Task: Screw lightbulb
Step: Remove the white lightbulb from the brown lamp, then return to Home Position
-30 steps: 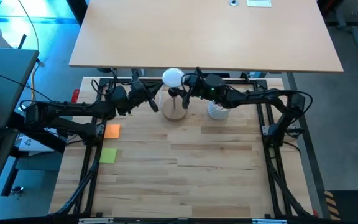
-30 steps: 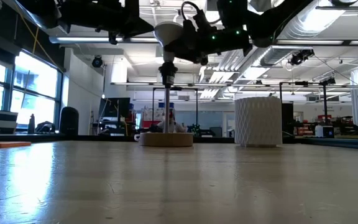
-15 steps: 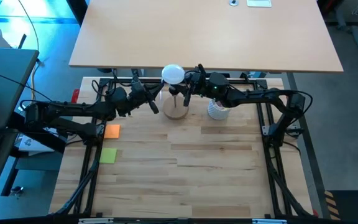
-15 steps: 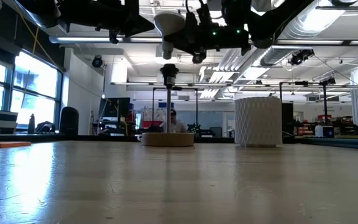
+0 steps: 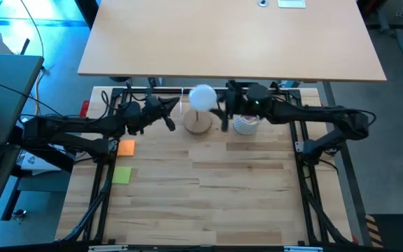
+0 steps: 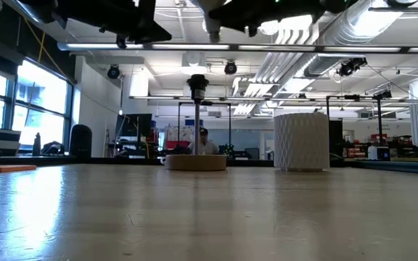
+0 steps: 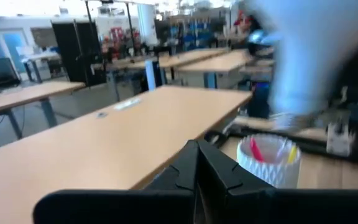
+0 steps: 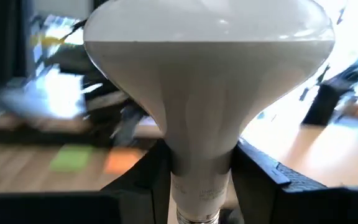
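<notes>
Your right gripper (image 8: 201, 168) clamps the bulb (image 5: 202, 96) by its neck, just upper right of the socket (image 5: 196, 120).

High view: overhead, facing straight down on the whole table (image 5: 208, 175) and both arms. Low view: at table-top height, facing level across the table toward the room; it shares the wooden socket stand (image 6: 196, 161) and white ribbed cup (image 6: 301, 141) with the high view. Wrist views: close, looking forward past each gripper's fingers.
</notes>
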`<control>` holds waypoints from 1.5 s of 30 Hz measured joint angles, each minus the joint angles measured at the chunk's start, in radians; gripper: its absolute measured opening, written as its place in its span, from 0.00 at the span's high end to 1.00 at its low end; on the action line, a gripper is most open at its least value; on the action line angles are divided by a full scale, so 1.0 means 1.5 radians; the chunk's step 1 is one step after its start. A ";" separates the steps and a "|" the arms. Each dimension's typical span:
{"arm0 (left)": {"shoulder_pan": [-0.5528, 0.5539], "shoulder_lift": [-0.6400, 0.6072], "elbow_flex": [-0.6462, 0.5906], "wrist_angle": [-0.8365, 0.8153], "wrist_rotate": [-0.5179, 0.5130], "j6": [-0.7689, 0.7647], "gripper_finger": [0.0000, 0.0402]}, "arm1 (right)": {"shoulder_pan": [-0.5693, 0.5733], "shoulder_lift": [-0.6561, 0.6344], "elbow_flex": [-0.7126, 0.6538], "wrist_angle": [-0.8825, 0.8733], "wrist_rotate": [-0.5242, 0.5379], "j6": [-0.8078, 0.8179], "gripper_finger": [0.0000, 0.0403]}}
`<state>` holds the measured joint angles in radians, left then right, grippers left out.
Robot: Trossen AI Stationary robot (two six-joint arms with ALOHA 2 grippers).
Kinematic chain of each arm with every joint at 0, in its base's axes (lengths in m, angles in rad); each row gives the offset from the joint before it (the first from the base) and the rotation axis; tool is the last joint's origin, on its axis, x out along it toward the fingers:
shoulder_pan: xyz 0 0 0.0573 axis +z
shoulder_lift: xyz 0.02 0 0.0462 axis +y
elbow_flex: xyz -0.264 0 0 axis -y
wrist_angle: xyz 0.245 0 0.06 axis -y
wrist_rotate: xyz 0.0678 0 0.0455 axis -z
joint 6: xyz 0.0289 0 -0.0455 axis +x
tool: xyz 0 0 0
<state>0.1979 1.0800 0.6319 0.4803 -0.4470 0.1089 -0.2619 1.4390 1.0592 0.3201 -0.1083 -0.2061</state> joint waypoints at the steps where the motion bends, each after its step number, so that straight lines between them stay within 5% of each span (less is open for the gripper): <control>1: -0.004 -0.007 0.000 -0.022 -0.007 0.000 1.00 | 0.015 -0.018 0.000 -0.049 0.002 -0.002 0.68; 9: -0.042 -0.006 0.000 -0.118 -0.023 -0.034 1.00 | 0.176 -0.069 -0.029 -0.435 0.085 0.161 0.68; 15: -0.060 0.023 -0.011 -0.112 -0.023 -0.050 1.00 | 0.280 -0.065 -0.184 -0.432 0.120 0.399 0.68; 23: -0.079 0.042 -0.012 -0.113 -0.019 -0.071 1.00 | 0.322 -0.065 -0.333 -0.428 0.201 0.661 0.66; 32: -0.099 0.042 -0.012 -0.112 -0.020 -0.090 1.00 | 0.323 -0.074 -0.298 -0.484 0.200 0.604 0.51; 45: -0.111 -0.043 -0.012 -0.190 -0.024 -0.106 1.00 | 0.401 -0.220 -0.203 -0.742 0.297 0.607 0.49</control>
<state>0.0316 1.0158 0.6144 0.1956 -0.4824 -0.0505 0.3402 1.1094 0.7541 -0.7926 0.3365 0.7039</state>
